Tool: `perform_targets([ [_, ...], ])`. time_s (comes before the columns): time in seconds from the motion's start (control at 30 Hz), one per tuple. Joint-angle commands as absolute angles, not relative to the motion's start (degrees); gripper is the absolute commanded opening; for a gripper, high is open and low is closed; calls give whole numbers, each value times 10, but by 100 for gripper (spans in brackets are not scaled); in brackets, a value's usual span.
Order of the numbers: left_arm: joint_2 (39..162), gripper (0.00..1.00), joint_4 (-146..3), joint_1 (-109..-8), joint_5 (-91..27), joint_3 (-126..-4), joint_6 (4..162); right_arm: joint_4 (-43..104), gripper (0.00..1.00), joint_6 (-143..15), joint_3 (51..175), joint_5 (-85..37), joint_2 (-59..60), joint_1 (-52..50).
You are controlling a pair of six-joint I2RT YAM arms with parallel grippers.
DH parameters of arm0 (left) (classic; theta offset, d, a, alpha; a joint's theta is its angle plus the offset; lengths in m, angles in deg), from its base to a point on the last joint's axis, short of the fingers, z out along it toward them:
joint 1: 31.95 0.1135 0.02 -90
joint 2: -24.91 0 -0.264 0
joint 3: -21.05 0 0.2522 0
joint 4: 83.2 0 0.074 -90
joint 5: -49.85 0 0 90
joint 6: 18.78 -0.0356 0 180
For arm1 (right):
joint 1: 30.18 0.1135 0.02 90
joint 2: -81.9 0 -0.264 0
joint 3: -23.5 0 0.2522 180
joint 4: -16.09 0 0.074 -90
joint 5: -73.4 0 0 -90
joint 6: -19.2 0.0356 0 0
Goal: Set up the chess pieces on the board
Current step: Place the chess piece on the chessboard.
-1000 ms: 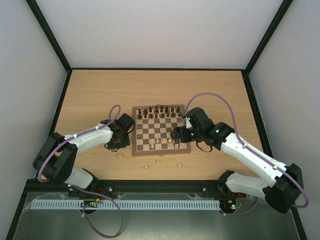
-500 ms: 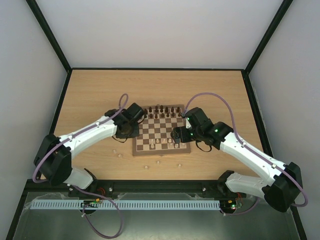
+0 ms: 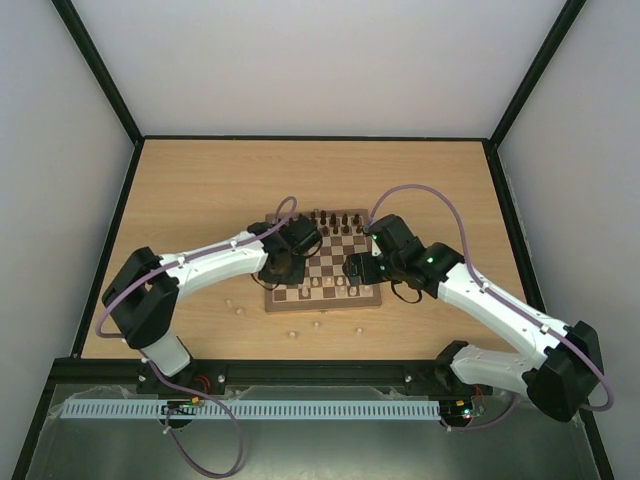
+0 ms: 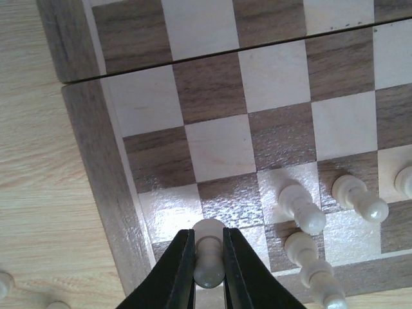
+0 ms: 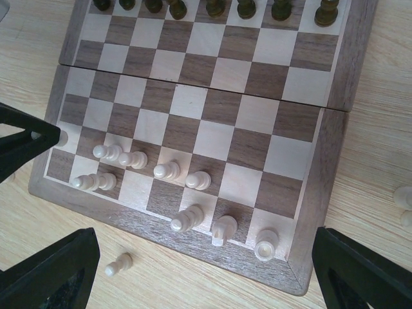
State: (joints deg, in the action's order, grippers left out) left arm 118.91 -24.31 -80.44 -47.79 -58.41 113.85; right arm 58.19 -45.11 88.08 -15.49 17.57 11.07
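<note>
At board [image 4: 96,167] edge, left jaws tight on cream pawn [image 4: 209,256] (right jaws spread), pawns [image 4: 301,209] beside

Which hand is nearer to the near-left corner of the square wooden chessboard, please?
Left. The left hand is over that corner, shut on a pale cream wooden piece; the right hand hovers open toward the chessboard's near-right side.
</note>
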Motion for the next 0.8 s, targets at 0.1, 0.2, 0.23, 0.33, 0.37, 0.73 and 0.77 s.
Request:
perform_targets([
  [0.1,1212,4,-258,-810,-465,-606,1128,594,91,-455,878,-147,171,108],
  [0.2,1220,4,-261,-811,-465,-606,1127,594,91,-455,877,-148,172,109],
  [0.23,1223,4,-262,-811,-464,-606,1127,593,91,-455,877,-149,172,108],
  [0.33,1227,5,-265,-811,-461,-606,1127,594,91,-455,877,-147,173,109],
  [0.37,1228,5,-267,-811,-461,-606,1127,594,92,-454,877,-148,173,109],
  [0.73,1226,9,-275,-819,-460,-595,1139,593,91,-455,876,-154,175,109],
  [0.77,1226,9,-275,-819,-460,-593,1140,593,91,-455,876,-155,175,109],
])
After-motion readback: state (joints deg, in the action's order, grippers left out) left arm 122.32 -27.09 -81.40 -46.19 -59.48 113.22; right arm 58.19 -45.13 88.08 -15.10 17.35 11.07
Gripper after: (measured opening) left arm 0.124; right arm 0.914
